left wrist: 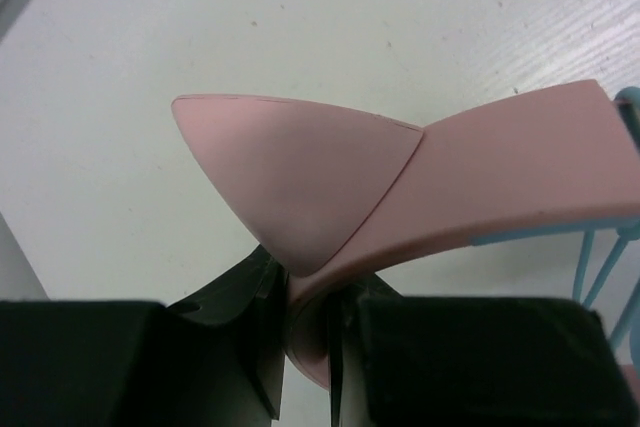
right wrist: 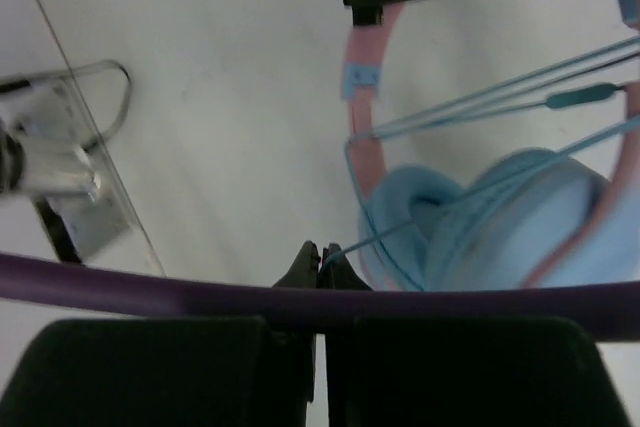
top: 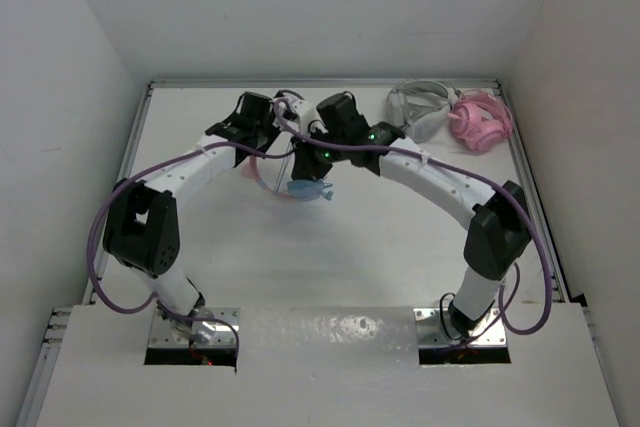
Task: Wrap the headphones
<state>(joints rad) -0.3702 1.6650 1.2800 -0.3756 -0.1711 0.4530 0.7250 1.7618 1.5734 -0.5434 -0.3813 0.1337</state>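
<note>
While overhead hides both, right tool (right wrist: 320, 255) pinches cable (right wrist: 580, 97), left tool (left wrist: 305, 357) clamps headband (left wrist: 500, 177)

- Top view: the pink-banded, blue-cupped plastic headphones (top: 303, 190) are mostly hidden beneath the left arm (top: 250, 119) and right arm (top: 340, 117); both sets of jaws are unseen.
- Left wrist view: the pink headband (left wrist: 500, 177) is cut off at the right edge.
- Right wrist view: the padded light blue ear cups (right wrist: 490, 227) are blurred. A purple robot cable (right wrist: 150, 292) covers the lower fingers of the right gripper (right wrist: 320, 253). The thin light blue cable (right wrist: 480, 97) vanishes between its tips.

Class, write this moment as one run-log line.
task: wrap headphones | left gripper: jaws shut on headband | right gripper: jaws shut on cable
</note>
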